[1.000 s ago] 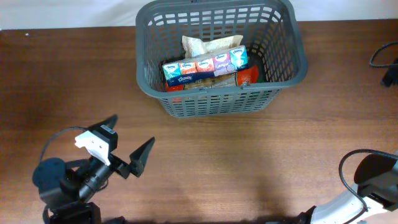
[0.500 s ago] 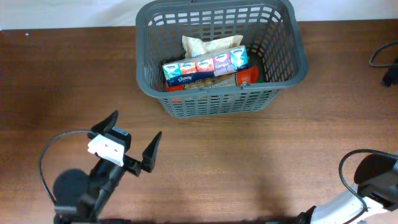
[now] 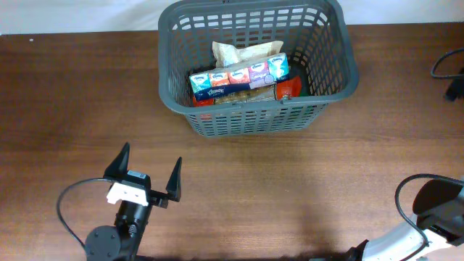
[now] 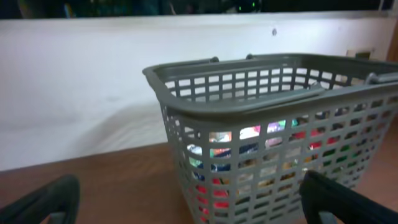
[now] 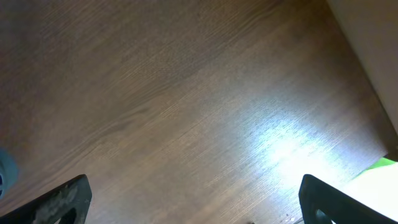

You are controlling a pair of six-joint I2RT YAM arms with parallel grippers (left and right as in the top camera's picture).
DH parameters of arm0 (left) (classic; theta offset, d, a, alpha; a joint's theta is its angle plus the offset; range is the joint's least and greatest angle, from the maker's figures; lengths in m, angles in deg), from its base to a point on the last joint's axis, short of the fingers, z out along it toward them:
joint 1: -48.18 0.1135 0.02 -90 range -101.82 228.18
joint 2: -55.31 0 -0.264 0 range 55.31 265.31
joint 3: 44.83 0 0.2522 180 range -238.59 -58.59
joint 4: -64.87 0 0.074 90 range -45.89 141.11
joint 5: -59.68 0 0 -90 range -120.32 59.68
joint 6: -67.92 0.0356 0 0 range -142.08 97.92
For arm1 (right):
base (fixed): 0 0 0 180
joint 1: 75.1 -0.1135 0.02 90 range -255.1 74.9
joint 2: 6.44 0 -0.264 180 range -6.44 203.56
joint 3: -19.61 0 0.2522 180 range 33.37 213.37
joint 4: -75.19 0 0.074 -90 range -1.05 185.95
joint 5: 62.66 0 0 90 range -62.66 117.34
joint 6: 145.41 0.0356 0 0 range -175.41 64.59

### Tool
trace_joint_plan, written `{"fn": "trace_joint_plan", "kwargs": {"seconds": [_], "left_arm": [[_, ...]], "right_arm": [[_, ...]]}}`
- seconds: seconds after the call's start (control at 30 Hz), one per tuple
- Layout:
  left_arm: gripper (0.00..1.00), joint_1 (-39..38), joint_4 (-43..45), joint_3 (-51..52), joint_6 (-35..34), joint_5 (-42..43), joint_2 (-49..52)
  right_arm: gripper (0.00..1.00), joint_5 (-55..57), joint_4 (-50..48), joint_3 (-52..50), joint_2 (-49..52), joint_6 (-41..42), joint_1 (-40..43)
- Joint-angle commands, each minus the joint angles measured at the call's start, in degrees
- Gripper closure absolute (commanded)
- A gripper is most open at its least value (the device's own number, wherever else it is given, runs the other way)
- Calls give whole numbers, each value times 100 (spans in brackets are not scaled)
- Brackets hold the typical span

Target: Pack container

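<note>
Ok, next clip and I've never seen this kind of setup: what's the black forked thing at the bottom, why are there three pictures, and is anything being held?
The forked thing is the left gripper, two fingers on the end of a robot arm; its jaws are wide open and empty. A second arm sits at the bottom right, where only its base shows from above.

One picture comes from a fixed camera above the wooden table. The other two come from cameras on each wrist, so the dark tips at their lower corners are that arm's own fingers. The right gripper is also open, over bare wood.

On the table stands the container, a dark grey slotted basket, already holding a multipack of tissue packets, a pale bag and red packaging. Nothing is held.
</note>
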Motion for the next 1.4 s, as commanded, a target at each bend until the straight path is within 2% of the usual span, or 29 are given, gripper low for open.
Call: {"fn": "trace_joint_plan", "kwargs": {"seconds": [0.0,0.5,0.67,0.77,0.93,1.13,1.37], "left_arm": [[1,133,284,361,-146,-44,-184],[1,498,310,866,-149,-116,-807],[1,498,328,887,-472,-592,-807],[1,498,529,1016,-750,-905,-807],[1,503,1084,1460,-763,-826,-809],[1,503,782,1445,-761,-831,-809],[1,503,-33,1445,-761,-815,-809]], "right_arm": [[1,-7,-2,-17,-24,50,15],[1,-7,-2,-17,-24,50,15],[1,-7,-2,-17,-24,50,15],[1,-7,-2,-17,-24,50,15],[1,-7,-2,-17,-24,50,15],[2,-7,-2,-17,-24,50,15],[1,-7,-2,-17,-24,50,15]]}}
